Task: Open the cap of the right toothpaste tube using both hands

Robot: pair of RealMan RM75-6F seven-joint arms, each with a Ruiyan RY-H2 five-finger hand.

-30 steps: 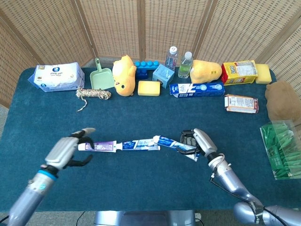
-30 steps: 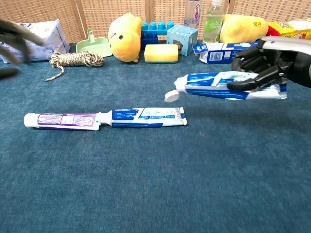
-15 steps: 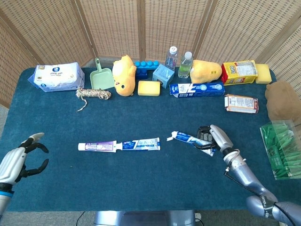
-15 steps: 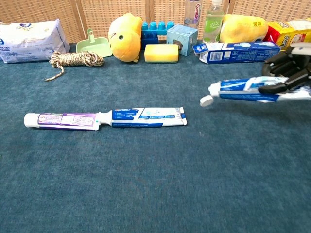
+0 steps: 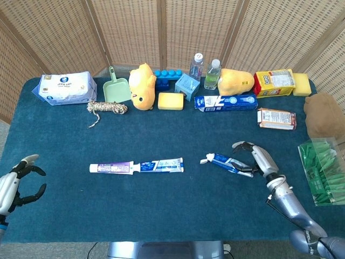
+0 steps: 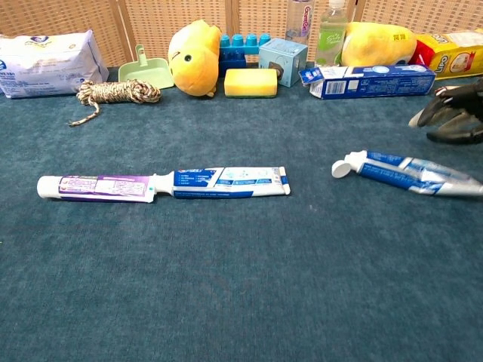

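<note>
The right toothpaste tube [image 5: 227, 162] [image 6: 411, 173], blue and white, lies flat on the blue cloth with its white flip cap [image 6: 343, 167] hinged open at the left end. My right hand [image 5: 260, 158] [image 6: 453, 119] hovers just right of and above the tube, fingers spread, holding nothing. At the table's left edge my left hand [image 5: 16, 186] is open and empty, far from all three tubes and out of the chest view. The other two toothpaste tubes lie untouched mid-table.
Along the back stand a wipes pack [image 5: 64, 88], green scoop [image 5: 115, 90], rope [image 5: 107, 107], yellow plush [image 5: 142, 86], sponge [image 5: 171, 101], bottles [image 5: 212, 74] and a toothpaste box [image 5: 225, 102]. A green basket [image 5: 321, 171] sits at the right edge.
My right hand carried the tube rightward, lowered it onto the cloth and let go. The left hand withdrew from the left tube to the table's left edge.
</note>
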